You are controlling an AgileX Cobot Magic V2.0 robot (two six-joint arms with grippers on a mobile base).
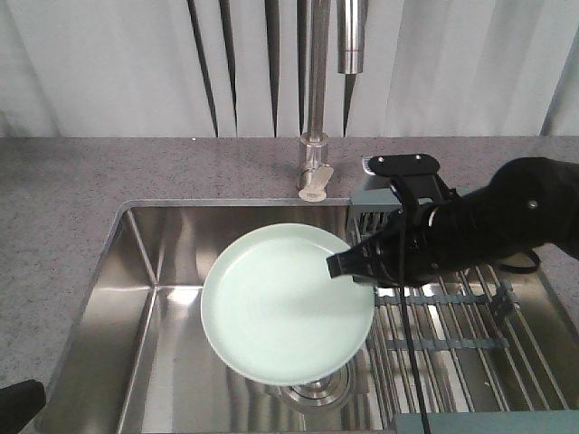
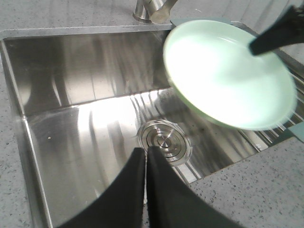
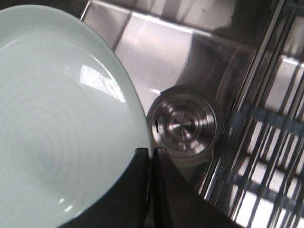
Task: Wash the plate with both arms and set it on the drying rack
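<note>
The right arm point(image 1: 507, 217) hides part of the one drying rack point(image 1: 470, 339). The single plate point(image 1: 285, 316), held above the sink point(image 1: 136, 298), covers most of the drain point(image 1: 317, 391). The right gripper point(image 3: 151, 152) pinches the plate's rim, and the left gripper point(image 2: 146, 152) hangs at the sink's near left corner, fingers pressed together on nothing.

Three cameras, all aimed down into the sink point(image 1: 149, 262).
The front view looks steeply down from the near side toward the back wall, taking in the bench point(image 1: 72, 176), the faucet point(image 1: 314, 90) and the whole basin from mid-distance. The left wrist view looks down past the left claw point(image 2: 146, 150), nearer the basin floor. The right wrist view, past the right claw point(image 3: 151, 150), is closest. All three share the plate point(image 1: 280, 312) and the drain point(image 2: 164, 141).
</note>
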